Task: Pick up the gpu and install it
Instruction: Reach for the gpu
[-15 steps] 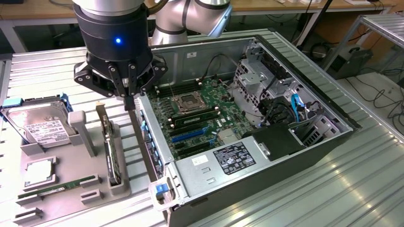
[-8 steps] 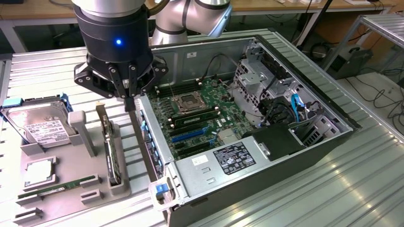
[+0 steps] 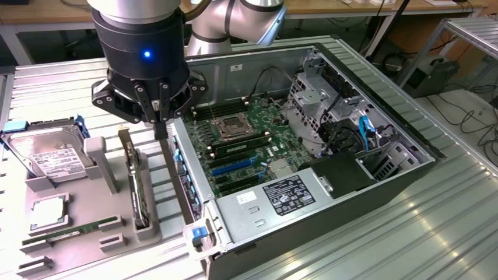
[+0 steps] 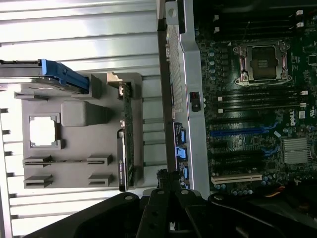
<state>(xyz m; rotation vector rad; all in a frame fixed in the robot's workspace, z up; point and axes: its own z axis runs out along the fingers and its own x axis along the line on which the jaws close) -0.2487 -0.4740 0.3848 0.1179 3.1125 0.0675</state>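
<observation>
The gpu (image 3: 137, 188) is a thin dark card standing on edge in a slot of the grey holder tray (image 3: 86, 245), its silver bracket at the far end. In the wrist view the gpu (image 4: 124, 144) appears edge-on on the right part of the tray. My gripper (image 3: 160, 127) hangs above the gap between the tray and the open computer case (image 3: 311, 198), fingers pressed together with nothing between them. It sits slightly to the case side of the card and well above it. In the wrist view the gripper (image 4: 168, 182) points down over the case's side wall. The motherboard (image 3: 249, 146) lies exposed with blue expansion slots (image 4: 242, 132).
On the tray lie a silver hard drive (image 3: 48, 156) with a blue clip, a processor chip (image 3: 48, 213) and a green RAM stick (image 3: 74, 231). The case's metal wall (image 4: 190, 89) rises between tray and motherboard. Drive cages and cables (image 3: 342, 128) fill the case's far side.
</observation>
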